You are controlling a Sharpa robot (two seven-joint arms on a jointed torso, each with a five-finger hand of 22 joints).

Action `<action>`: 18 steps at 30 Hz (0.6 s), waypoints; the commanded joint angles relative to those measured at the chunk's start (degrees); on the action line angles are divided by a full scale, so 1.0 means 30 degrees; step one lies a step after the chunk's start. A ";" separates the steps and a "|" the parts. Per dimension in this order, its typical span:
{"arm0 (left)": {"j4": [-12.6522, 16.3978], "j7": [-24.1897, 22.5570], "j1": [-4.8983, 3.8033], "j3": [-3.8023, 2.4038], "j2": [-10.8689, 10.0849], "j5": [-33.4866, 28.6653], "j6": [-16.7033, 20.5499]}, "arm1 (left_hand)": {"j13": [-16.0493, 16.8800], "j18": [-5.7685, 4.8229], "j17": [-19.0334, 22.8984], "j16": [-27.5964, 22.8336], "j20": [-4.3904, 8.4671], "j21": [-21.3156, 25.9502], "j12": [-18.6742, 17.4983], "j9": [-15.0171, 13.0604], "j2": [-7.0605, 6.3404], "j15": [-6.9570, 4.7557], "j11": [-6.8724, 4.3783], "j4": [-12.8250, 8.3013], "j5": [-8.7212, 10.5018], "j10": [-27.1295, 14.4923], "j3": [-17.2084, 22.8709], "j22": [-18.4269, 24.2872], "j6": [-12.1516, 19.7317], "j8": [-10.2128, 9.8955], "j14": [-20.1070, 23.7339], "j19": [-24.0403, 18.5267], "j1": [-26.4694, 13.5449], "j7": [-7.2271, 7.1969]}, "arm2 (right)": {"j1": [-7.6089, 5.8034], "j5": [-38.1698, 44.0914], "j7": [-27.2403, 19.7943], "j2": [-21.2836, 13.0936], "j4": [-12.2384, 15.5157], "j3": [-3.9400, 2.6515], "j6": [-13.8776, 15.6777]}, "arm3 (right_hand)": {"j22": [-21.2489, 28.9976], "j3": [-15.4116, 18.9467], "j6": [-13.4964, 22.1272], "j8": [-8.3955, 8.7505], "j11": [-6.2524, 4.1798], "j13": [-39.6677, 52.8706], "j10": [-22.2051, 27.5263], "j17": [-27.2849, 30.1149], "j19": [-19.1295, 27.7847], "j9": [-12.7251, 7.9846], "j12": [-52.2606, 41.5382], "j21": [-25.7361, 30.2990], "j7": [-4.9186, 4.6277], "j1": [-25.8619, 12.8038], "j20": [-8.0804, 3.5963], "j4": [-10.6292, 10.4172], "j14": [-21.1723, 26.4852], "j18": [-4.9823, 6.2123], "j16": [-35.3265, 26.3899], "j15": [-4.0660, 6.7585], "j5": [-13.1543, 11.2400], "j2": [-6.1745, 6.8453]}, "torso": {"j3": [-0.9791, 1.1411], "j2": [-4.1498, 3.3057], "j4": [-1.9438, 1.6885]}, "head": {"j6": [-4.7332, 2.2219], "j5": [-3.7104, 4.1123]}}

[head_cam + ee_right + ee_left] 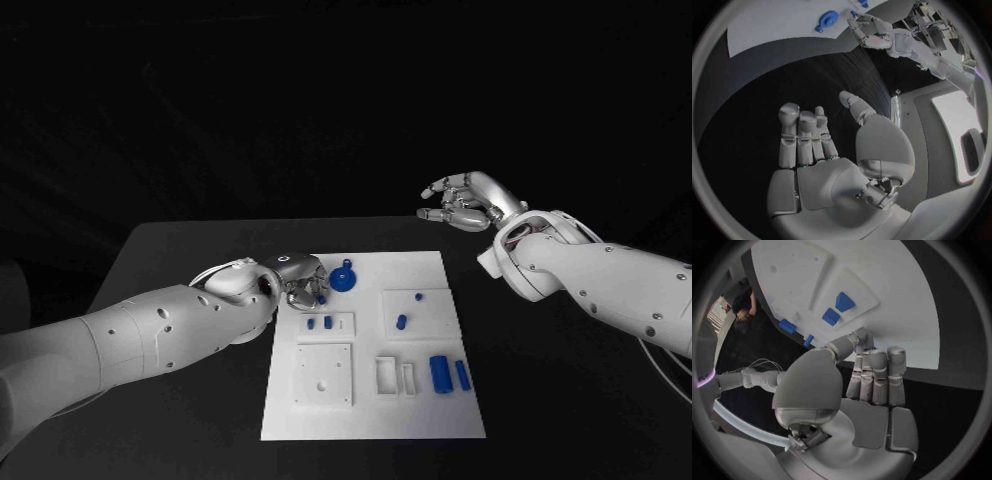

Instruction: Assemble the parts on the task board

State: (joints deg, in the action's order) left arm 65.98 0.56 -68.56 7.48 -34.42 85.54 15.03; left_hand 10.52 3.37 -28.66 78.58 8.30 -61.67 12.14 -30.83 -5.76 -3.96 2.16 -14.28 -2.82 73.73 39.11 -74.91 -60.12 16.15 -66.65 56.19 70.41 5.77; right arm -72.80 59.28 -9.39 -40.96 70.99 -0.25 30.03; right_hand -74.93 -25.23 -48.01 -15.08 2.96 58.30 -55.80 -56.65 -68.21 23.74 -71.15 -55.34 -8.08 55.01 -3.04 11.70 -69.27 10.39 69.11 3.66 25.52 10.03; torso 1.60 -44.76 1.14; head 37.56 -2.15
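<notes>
Several small blue plastic parts (440, 375) lie on the white task board (433, 420): we judge them light, stiff, pinchable by their sides. Left robot hand (300, 285) holds a small blue part; right robot hand (464, 203) holds nothing, fingers apart.

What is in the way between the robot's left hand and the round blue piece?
Nothing visible is. The left hand sits at the task board's left edge, right next to the round blue piece, with only bare white board between them.

The head camera looks steeply down on the task board (372, 400) from above. Each wrist camera sits close behind its own palm; both also catch the board (898, 300) (773, 25), toward 12 o'clock.
</notes>
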 commanded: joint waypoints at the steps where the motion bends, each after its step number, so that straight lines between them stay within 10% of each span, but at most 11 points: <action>1: 0.0098 -0.0074 0.0021 0.0028 0.0031 -0.0078 -0.0168 | 0.0027 0.1435 0.0028 0.0032 0.0414 -0.0024 -0.0123 -0.0025 0.0033 -0.0077 0.0017 -0.0035 -0.0056 0.0108 0.0136 -0.0061 -0.0108 0.0122 -0.0042 -0.0027 -0.0122 0.0001 | 0.0008 0.0071 -0.0084 0.0012 0.0015 -0.0006 -0.0211 | -0.0311 -0.0007 0.0235 -0.0084 -0.0043 -0.0017 -0.0026 0.0020 -0.0025 0.0020 -0.0107 0.0121 -0.0419 0.0043 -0.0145 -0.0087 -0.0076 0.1536 0.0089 -0.0060 0.0103 -0.0154 | 0.0005 -0.0006 0.0007 | -0.0002 -0.0008; 18: 0.0344 0.0347 0.0019 0.0082 -0.0058 0.0199 -0.0446 | 0.0052 0.1364 0.0099 -0.0054 0.0384 0.0051 -0.0307 0.0056 -0.0218 -0.0011 0.0084 -0.0091 -0.0036 -0.0034 0.0094 -0.0058 0.0067 0.0013 0.0106 -0.0183 -0.0230 0.0072 | 0.0008 0.0071 -0.0075 0.0014 0.0002 -0.0006 -0.0218 | -0.0312 -0.0008 0.0236 -0.0085 -0.0043 -0.0023 -0.0027 0.0021 -0.0027 0.0020 -0.0111 0.0122 -0.0419 0.0049 -0.0145 -0.0083 -0.0077 0.1536 0.0089 -0.0060 0.0102 -0.0151 | -0.0007 -0.0007 -0.0003 | 0.0034 0.0011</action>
State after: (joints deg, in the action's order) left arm 66.69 1.09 -68.58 7.65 -34.60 85.74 14.90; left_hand 10.58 3.37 -28.42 78.58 8.29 -61.67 11.41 -30.71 -6.29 -3.96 2.16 -14.50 -2.82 73.73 39.19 -74.90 -60.03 16.05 -66.65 55.99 70.00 5.68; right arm -72.80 59.28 -9.38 -40.93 70.96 -0.24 30.02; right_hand -74.92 -25.23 -48.14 -15.08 2.96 58.31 -55.80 -56.66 -68.36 23.73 -71.15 -55.34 -8.21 55.01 -3.16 11.70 -69.27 10.39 69.11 3.66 25.52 10.03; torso 1.59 -44.76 1.13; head 37.63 -2.08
